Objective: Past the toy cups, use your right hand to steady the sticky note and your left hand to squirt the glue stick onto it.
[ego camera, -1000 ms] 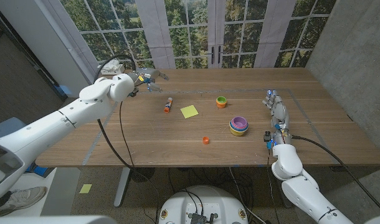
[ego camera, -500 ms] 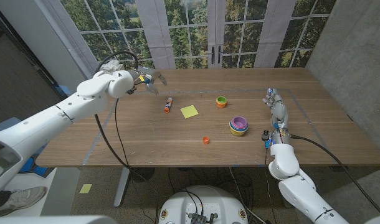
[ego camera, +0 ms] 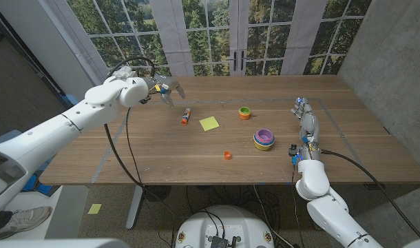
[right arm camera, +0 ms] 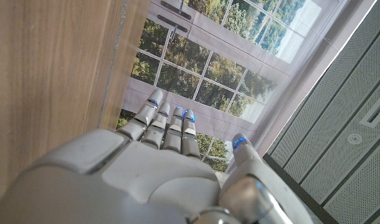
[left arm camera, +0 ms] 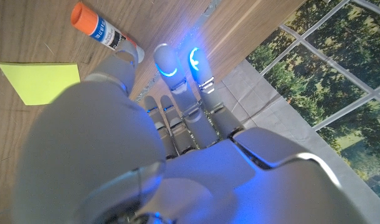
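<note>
**Left hand poised above the glue stick, right hand waiting at the worktop's side**

The left arm reaches in from the seven o'clock corner of the head view and stretches across to the far left of the worktop. Its left hand hangs above the wood at about eleven o'clock from the glue stick, near it but not touching. The fingers are spread apart and extended, with nothing between them; in the left wrist view they point along the far edge of the worktop.

The right arm comes up from the five o'clock corner. The right hand stands near the right side of the worktop, fingers straight, close together and pointing away from the robot, holding nothing. It does not touch the wood.

The glue stick lies on its side, orange cap toward the robot. The yellow sticky note lies flat just beside it at four o'clock, apart from it and well away from both hands. At three o'clock from the note sits an orange-and-green toy cup; a stack of purple and yellow toy cups stands at four o'clock, nearer the right hand. A small orange piece lies at five o'clock from the note.
</note>
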You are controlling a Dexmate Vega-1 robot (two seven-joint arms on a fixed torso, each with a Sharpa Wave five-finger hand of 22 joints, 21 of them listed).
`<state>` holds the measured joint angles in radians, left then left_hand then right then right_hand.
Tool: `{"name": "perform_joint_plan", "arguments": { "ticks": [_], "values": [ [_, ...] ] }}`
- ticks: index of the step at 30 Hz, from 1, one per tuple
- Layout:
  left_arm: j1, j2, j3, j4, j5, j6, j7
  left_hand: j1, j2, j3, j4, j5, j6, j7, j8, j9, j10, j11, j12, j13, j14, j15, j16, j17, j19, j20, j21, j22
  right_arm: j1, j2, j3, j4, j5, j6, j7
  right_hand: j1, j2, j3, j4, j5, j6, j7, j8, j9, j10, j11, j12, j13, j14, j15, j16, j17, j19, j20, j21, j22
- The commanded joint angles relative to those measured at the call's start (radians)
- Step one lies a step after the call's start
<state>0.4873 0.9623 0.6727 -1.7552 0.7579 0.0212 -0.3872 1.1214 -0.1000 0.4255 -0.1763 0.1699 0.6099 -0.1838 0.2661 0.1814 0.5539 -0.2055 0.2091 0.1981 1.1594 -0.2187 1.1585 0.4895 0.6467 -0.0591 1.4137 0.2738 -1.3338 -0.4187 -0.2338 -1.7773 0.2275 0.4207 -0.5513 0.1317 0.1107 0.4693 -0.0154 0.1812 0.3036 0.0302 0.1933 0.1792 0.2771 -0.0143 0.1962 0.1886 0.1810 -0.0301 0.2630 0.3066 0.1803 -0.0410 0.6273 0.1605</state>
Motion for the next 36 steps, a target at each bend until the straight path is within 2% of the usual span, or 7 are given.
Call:
{"name": "perform_joint_plan", "arguments": {
  "ticks": [1, 4, 10, 13, 16, 22, 36],
  "values": [
    [-0.028, -0.034, 0.031, 0.051, 0.055, -0.072, -0.006, 0.024, 0.002, -0.008, -0.002, 0.004, 0.014, -0.007, -0.001, 0.003, -0.001, 0.006, -0.004, 0.004, -0.007, 0.0, 0.013, 0.007, -0.008, -0.158, 0.009, -0.002, -0.005, 0.005, 0.005, -0.008, -0.014, -0.006, -0.009, 0.001, 0.006, -0.003, 0.001, -0.003, 0.01, -0.001, 0.004, 0.001, 0.009, 0.003, 0.006, 0.002, 0.009, -0.003, 0.006, 0.002, 0.011, -0.011, -0.007, 0.004],
    [-0.035, -0.04, 0.037, 0.063, 0.064, -0.084, -0.005, 0.036, 0.001, -0.012, -0.002, 0.004, 0.014, -0.011, -0.006, 0.003, -0.003, 0.0, -0.007, 0.005, -0.014, 0.0, 0.019, 0.009, -0.014, -0.157, 0.007, -0.006, -0.005, 0.008, 0.006, -0.008, -0.017, -0.006, -0.013, 0.0, 0.006, -0.004, 0.001, -0.003, 0.011, 0.001, 0.004, 0.001, 0.011, 0.005, 0.006, 0.002, 0.01, -0.004, 0.007, 0.002, 0.011, -0.011, -0.009, 0.004],
    [-0.049, -0.05, 0.054, 0.087, 0.1, -0.115, 0.007, 0.054, -0.001, -0.023, 0.0, 0.003, 0.003, 0.008, -0.017, 0.005, -0.005, -0.008, -0.01, 0.008, -0.029, 0.001, 0.03, 0.01, -0.02, -0.157, 0.009, -0.013, -0.002, 0.01, 0.005, -0.007, -0.021, -0.012, -0.016, -0.001, 0.007, -0.005, 0.0, -0.003, 0.013, 0.001, 0.004, 0.002, 0.013, 0.005, 0.006, 0.002, 0.013, -0.003, 0.008, 0.002, 0.012, -0.011, -0.013, 0.004],
    [-0.058, -0.057, 0.06, 0.1, 0.099, -0.128, -0.006, 0.061, 0.0, -0.024, 0.0, 0.003, -0.003, 0.0, -0.021, 0.006, -0.001, -0.01, -0.009, 0.008, -0.033, 0.001, 0.031, 0.009, -0.022, -0.157, 0.006, -0.017, 0.0, 0.008, 0.004, -0.007, -0.028, -0.017, -0.017, -0.001, 0.007, -0.006, 0.0, -0.002, 0.014, 0.002, 0.004, 0.002, 0.013, 0.005, 0.006, 0.002, 0.012, -0.003, 0.008, 0.002, 0.013, -0.011, -0.015, 0.004],
    [-0.066, -0.064, 0.063, 0.115, 0.09, -0.142, -0.018, 0.073, 0.0, -0.033, 0.002, 0.003, 0.012, -0.016, -0.017, 0.011, 0.028, -0.013, -0.001, 0.009, -0.043, 0.001, 0.04, 0.009, -0.023, -0.157, 0.007, -0.023, 0.001, 0.011, 0.004, -0.007, -0.028, -0.021, -0.022, -0.001, 0.008, -0.006, -0.001, -0.002, 0.013, 0.002, 0.004, 0.002, 0.013, 0.006, 0.006, 0.002, 0.012, -0.002, 0.008, 0.002, 0.013, -0.011, -0.016, 0.004],
    [-0.085, -0.078, 0.079, 0.146, 0.081, -0.167, -0.045, 0.086, -0.001, -0.047, 0.005, 0.003, 0.035, -0.02, -0.012, 0.013, 0.053, -0.014, 0.003, 0.011, -0.052, 0.001, 0.054, 0.011, -0.026, -0.156, 0.011, -0.029, 0.003, 0.012, 0.002, -0.005, -0.035, -0.023, -0.026, -0.002, 0.008, -0.008, -0.002, -0.002, 0.014, 0.002, 0.004, 0.002, 0.013, 0.007, 0.005, 0.002, 0.012, -0.001, 0.009, 0.002, 0.014, -0.011, -0.019, 0.004],
    [-0.109, -0.092, 0.111, 0.189, 0.113, -0.217, -0.029, 0.096, -0.002, -0.07, 0.011, 0.004, 0.088, -0.003, 0.002, 0.016, 0.078, -0.011, 0.001, 0.013, -0.065, 0.0, 0.076, 0.01, -0.034, -0.155, 0.014, -0.041, 0.001, 0.021, -0.003, -0.013, -0.056, -0.033, -0.049, -0.005, 0.007, -0.011, -0.003, -0.002, 0.014, 0.003, 0.002, 0.002, 0.015, 0.007, 0.005, 0.003, 0.013, -0.001, 0.01, 0.002, 0.017, -0.011, -0.026, 0.004]
  ]
}}
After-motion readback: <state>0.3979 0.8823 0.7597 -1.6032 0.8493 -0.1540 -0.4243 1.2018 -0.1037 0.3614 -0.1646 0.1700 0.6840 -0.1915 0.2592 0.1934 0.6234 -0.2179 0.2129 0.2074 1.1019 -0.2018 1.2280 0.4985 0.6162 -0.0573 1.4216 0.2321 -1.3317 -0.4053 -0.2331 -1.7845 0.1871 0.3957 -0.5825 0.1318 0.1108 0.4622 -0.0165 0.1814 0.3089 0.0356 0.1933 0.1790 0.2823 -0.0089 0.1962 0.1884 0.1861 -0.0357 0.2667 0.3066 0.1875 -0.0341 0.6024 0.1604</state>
